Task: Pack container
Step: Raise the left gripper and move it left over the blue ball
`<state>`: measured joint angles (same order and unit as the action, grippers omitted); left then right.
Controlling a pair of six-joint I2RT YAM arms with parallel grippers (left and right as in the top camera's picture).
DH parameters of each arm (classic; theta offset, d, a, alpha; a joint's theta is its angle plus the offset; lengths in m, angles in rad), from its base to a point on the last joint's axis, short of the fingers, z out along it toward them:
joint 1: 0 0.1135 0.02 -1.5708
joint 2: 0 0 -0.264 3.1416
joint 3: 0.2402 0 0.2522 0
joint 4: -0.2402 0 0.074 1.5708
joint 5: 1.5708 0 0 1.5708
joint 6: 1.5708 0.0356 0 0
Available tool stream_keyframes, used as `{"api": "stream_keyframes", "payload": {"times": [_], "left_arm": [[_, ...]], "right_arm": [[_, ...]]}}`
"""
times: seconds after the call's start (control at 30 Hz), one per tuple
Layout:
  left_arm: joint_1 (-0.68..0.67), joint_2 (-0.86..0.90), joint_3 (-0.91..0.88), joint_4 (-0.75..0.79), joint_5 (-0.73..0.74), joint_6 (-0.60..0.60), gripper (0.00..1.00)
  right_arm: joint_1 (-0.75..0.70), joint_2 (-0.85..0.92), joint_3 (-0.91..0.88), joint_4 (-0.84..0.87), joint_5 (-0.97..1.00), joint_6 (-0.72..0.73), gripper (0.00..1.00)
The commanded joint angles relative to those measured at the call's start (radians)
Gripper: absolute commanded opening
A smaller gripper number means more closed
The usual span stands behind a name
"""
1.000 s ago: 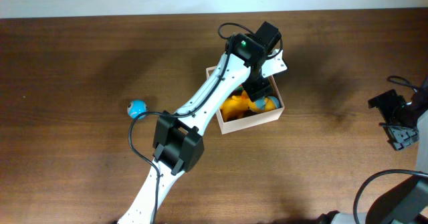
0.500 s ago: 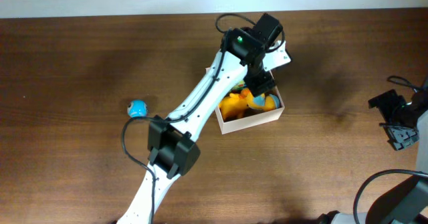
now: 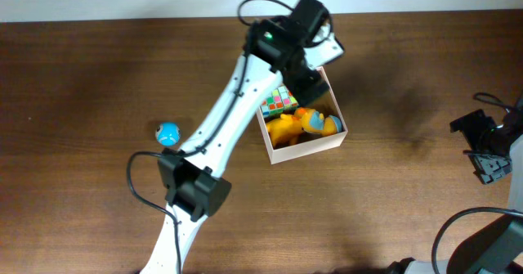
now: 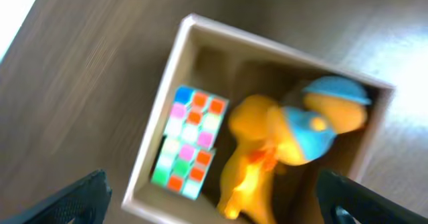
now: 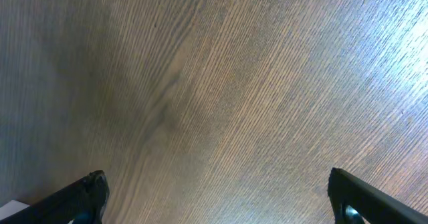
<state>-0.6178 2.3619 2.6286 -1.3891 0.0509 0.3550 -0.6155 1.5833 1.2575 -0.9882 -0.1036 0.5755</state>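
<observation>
**Toys in the box, both grippers spread**

The square, shallow container (image 3: 307, 150) (image 4: 155, 138), with thin cream-white walls and a brown cardboard floor, sits turned slightly askew a little right of the middle of the dark brown wooden table (image 3: 90, 78), nearer its far edge than its near one. Inside, a multicoloured puzzle cube (image 3: 279, 101) (image 4: 188, 141) of pink, orange, green, blue and white squares lies against the container's left wall, towards its far-left corner. Just beside it, an orange plush toy with a light-blue cap (image 3: 299, 127) (image 4: 266, 152) fills the near side, its capped head towards the right wall. In the blurred left wrist view, I cannot tell whether cube and plush touch.

The left gripper (image 3: 308, 81) (image 4: 214, 200) hangs over the container's far side. Its two black fingers stand wide apart at the lower corners of the wrist view, holding nothing. The white left arm (image 3: 230, 117) runs diagonally from the table's near edge to it.

A small light-blue ball (image 3: 167, 132) lies on the table well left of the container, just left of that arm.

The right gripper (image 3: 482, 147) (image 5: 217, 196) is at the table's right edge, well apart from the container, fingers spread wide over bare wood and empty.
</observation>
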Motion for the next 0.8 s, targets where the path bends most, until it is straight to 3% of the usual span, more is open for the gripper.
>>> {"api": "stream_keyframes", "payload": {"times": [0.0,0.2,0.53,0.77], "left_arm": [[0.071,-0.029,0.014,-0.026,-0.05,-0.198,0.99],[0.225,-0.028,0.014,-0.1,-0.058,-0.397,0.99],[0.411,-0.023,-0.019,-0.299,-0.048,-0.424,0.99],[0.455,-0.023,-0.164,-0.291,-0.048,-0.457,0.99]], "right_arm": [[0.001,0.002,-0.003,0.001,-0.001,-0.003,0.99],[0.001,0.002,-0.003,0.001,-0.001,-0.002,0.99],[0.001,0.002,-0.003,0.001,-0.001,-0.002,0.99],[0.001,0.002,-0.003,0.001,-0.001,-0.002,0.99]]}}
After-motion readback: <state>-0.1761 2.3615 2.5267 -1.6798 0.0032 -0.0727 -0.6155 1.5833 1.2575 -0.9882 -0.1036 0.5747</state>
